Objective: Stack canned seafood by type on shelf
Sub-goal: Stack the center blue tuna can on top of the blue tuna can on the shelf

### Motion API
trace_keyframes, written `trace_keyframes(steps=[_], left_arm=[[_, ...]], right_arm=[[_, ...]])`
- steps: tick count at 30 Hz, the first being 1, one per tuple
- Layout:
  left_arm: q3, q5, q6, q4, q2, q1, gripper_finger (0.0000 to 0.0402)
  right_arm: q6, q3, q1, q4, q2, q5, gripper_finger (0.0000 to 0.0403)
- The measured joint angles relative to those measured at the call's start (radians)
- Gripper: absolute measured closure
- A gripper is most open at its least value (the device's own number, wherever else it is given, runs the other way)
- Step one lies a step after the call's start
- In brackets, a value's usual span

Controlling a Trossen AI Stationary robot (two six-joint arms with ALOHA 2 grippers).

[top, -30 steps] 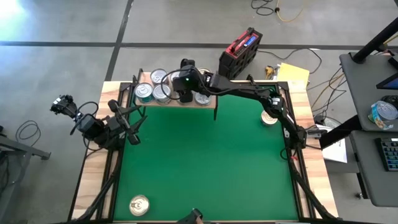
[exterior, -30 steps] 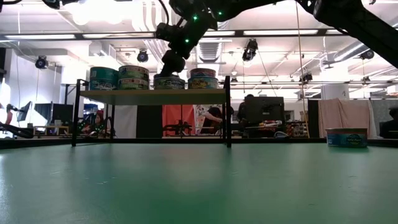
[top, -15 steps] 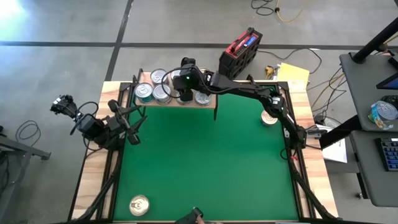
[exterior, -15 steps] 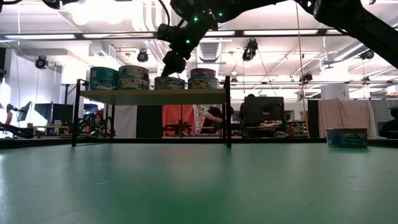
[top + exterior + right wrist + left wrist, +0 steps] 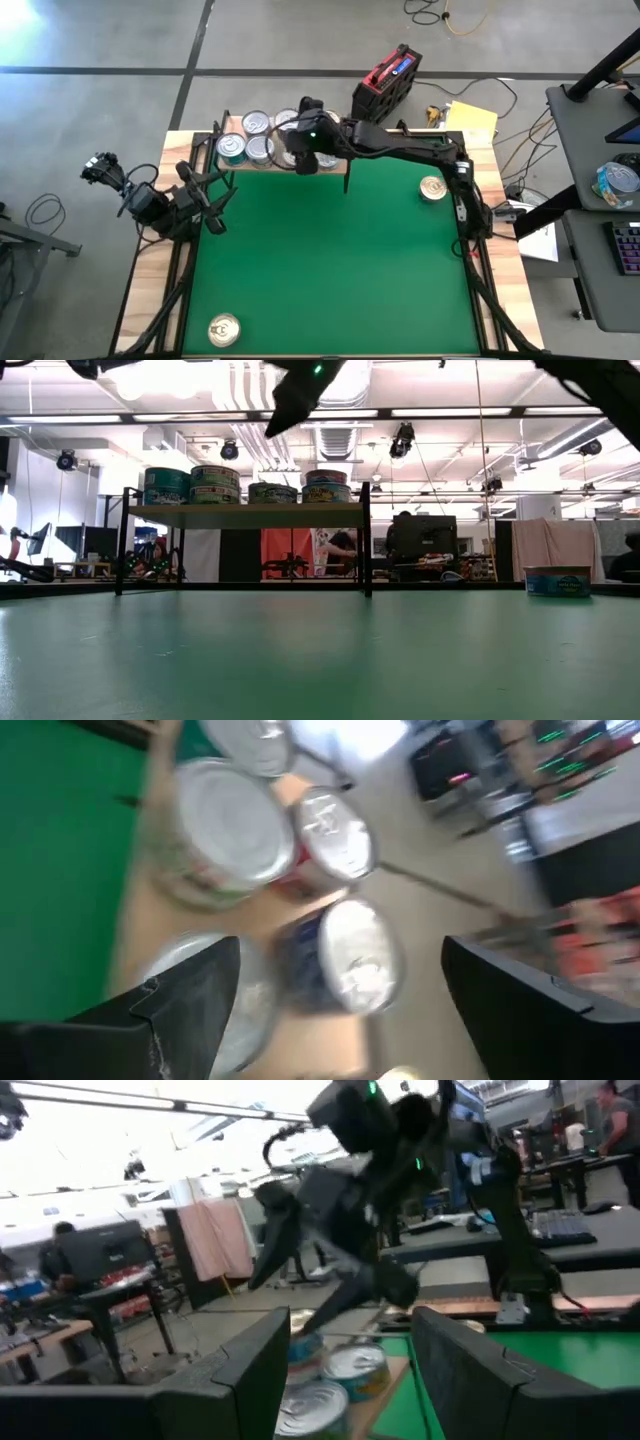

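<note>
Above the shelf (image 5: 285, 160), upper centre of frame | my right gripper (image 5: 300, 160) hovers spread, holding nothing | tins (image 5: 246, 138) clustered on shelf | two gold-topped tins (image 5: 433, 188) loose on green mat (image 5: 330, 260) | my left gripper (image 5: 215, 195) spread at bench's left edge.
</note>
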Motion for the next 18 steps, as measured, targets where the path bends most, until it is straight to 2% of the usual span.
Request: trace_keyframes(steps=[2, 5, 8, 13, 18], left_arm=[[0.0, 0.036, -0.054, -0.043, 0.011, 0.0, 0.0208], [0.0, 0.165, -0.123, -0.084, 0.038, 0.0, 0.0208], [0.0, 0.259, -0.189, -0.081, 0.083, 0.0, 0.0208], [0.0, 0.234, -0.315, -0.071, 0.158, 0.0, 0.0208], [0.0, 0.242, -0.366, -0.07, 0.22, -0.001, 0.0208]], right_arm=[[0.098, -0.009, 0.01, -0.075, -0.046, -0.068, 0.0071], [0.223, -0.036, 0.029, -0.154, -0.114, -0.157, 0.008], [0.295, -0.109, 0.065, -0.173, -0.183, -0.191, 0.0092], [0.412, -0.305, 0.141, -0.17, -0.324, -0.195, 0.0116], [0.556, -0.554, 0.205, -0.119, -0.491, -0.193, 0.0144]])
